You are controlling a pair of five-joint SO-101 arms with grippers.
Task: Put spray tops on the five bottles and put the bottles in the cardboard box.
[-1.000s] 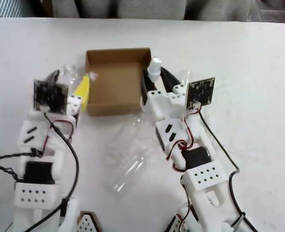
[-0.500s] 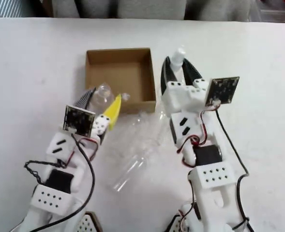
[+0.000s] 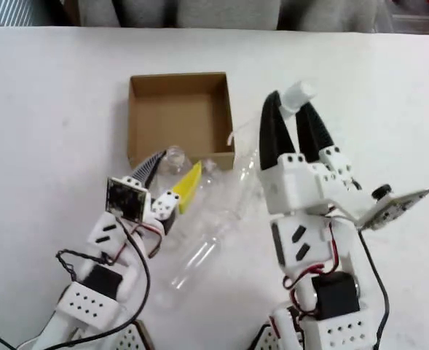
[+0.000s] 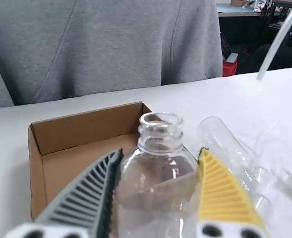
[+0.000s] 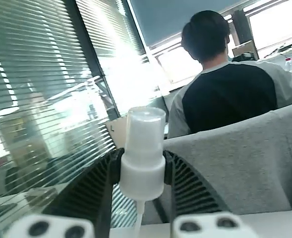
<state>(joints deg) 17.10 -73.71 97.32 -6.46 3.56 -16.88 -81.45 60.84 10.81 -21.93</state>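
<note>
Capping step: left fingers [image 4: 220, 191] clench the clear plastic bottle [image 4: 158, 173], open neck [image 4: 159, 125] beyond their tips — right fingers [image 5: 88, 186] grasp the white plastic spray top [image 5: 143, 158]. Next: align its tube [image 5: 137, 219] over that neck.

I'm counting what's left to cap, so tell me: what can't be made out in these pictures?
Loose bottles between the arms, high view: clear and overlapping, partly covered by the left gripper; count unclear.
Held bottle, left wrist view: base cut off by the picture's edge.
Spray top in the right gripper, right wrist view: tube end cut off at the picture's edge.
</note>
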